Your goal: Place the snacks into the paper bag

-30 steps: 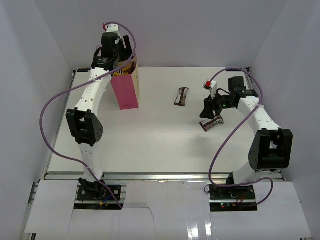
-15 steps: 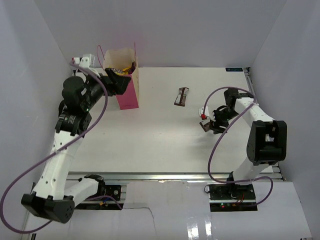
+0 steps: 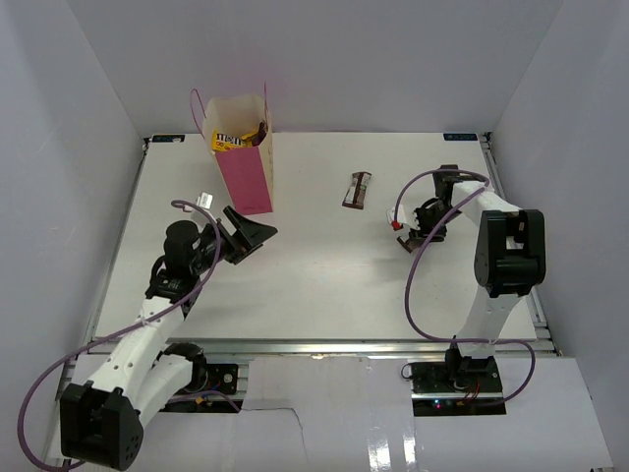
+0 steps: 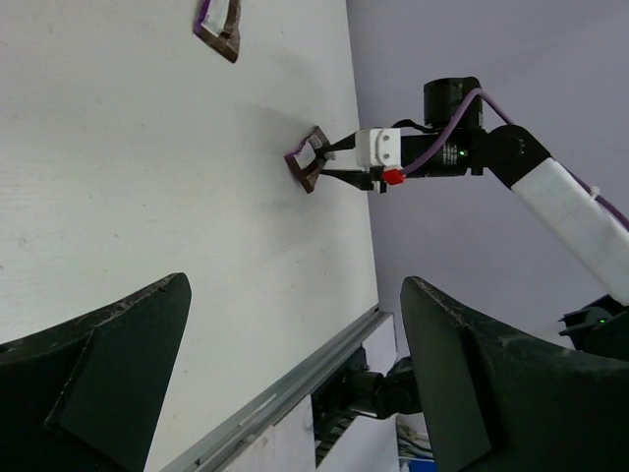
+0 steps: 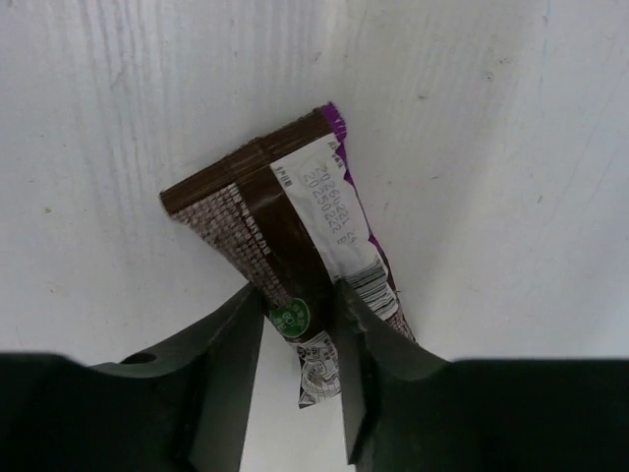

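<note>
We see a flat white table (image 3: 314,285) with a faintly grained surface, boxed in by plain pale panels. At its far left stands the paper bag (image 3: 244,175), an upright box shape with matte pink sides, cream inner walls and thin pink loop handles. We cannot make out any print on its front. A yellow packet (image 3: 227,143) with dark print shows in its open mouth beside something darker, and most of both is hidden below the rim. The left gripper (image 3: 252,234) hangs near the bag's base, its black wedge-shaped fingers (image 4: 118,364) spread wide with nothing between them. At the table's right side, the right gripper (image 5: 295,324) is closing over one end of a glossy brown bar (image 5: 275,216), crimped at its edge, with a white label and purple trim. A second brown bar (image 3: 358,189) lies flat mid-table, well apart from the bag, its print too small for us to read.
</note>
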You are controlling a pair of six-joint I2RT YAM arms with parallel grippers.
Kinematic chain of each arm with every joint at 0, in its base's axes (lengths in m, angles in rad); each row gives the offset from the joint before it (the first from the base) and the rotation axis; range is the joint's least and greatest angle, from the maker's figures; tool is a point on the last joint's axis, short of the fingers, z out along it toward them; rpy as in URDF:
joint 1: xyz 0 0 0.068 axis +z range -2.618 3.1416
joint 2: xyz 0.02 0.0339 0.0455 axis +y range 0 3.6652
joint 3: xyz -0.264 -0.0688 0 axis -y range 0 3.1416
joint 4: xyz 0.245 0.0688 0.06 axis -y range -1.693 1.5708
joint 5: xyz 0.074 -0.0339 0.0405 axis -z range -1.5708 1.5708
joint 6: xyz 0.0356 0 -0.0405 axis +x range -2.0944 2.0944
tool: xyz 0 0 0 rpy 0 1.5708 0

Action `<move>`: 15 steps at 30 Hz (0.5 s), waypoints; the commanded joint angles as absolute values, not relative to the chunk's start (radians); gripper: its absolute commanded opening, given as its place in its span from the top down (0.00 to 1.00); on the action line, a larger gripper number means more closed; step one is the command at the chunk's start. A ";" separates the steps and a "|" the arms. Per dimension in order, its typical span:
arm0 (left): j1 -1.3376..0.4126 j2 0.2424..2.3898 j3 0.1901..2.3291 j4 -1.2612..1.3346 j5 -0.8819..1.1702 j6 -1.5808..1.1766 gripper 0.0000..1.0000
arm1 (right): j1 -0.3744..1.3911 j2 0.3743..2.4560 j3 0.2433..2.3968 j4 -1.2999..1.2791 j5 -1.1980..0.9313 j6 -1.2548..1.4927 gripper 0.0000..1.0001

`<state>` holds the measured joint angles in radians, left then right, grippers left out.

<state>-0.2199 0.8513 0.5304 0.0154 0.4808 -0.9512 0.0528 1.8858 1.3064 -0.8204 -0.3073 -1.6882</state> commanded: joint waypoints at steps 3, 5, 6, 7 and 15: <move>-0.267 0.972 0.583 0.138 0.569 -1.051 0.02 | 0.049 1.859 1.241 -0.741 -0.299 -1.628 0.69; -0.304 1.009 0.597 0.164 0.549 -1.055 0.02 | 0.048 1.845 1.236 -0.739 -0.317 -1.589 0.76; -0.345 1.031 0.600 0.182 0.545 -1.068 0.02 | 0.049 1.841 1.235 -0.741 -0.342 -1.541 0.78; -0.363 1.081 0.604 0.202 0.543 -1.075 0.02 | 0.048 1.829 1.235 -0.741 -0.357 -1.516 0.83; -0.526 1.400 0.751 0.265 0.500 -1.179 0.02 | 0.051 1.733 1.249 -0.867 -0.682 -1.326 0.91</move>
<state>-0.5068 1.3407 0.6788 0.2230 0.5175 -1.1187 0.0479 1.7988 1.2488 -0.7795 -0.4885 -1.4227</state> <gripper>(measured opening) 0.979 0.100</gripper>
